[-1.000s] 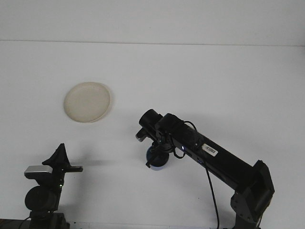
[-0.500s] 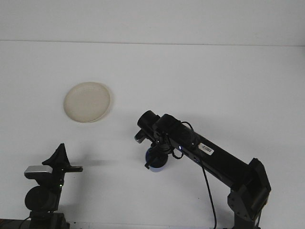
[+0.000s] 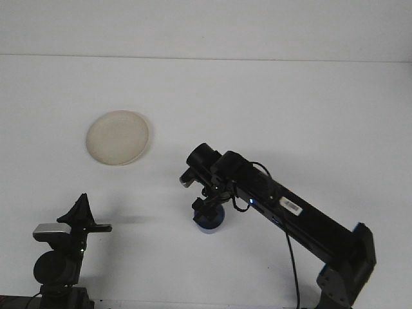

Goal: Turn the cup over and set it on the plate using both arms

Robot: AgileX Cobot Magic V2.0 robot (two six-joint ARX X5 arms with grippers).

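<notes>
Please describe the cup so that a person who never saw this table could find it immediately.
Look at the white table and follow the long black right arm to its tool near the middle. The cup sits directly under that tool. It is small and blue, unlike the pale round plate farther left.

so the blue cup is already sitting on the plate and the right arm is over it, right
Not quite. The front view shows the blue cup on the bare table, well apart from the plate, which lies empty toward the far left. The rest holds: the right gripper is over the cup.
</notes>
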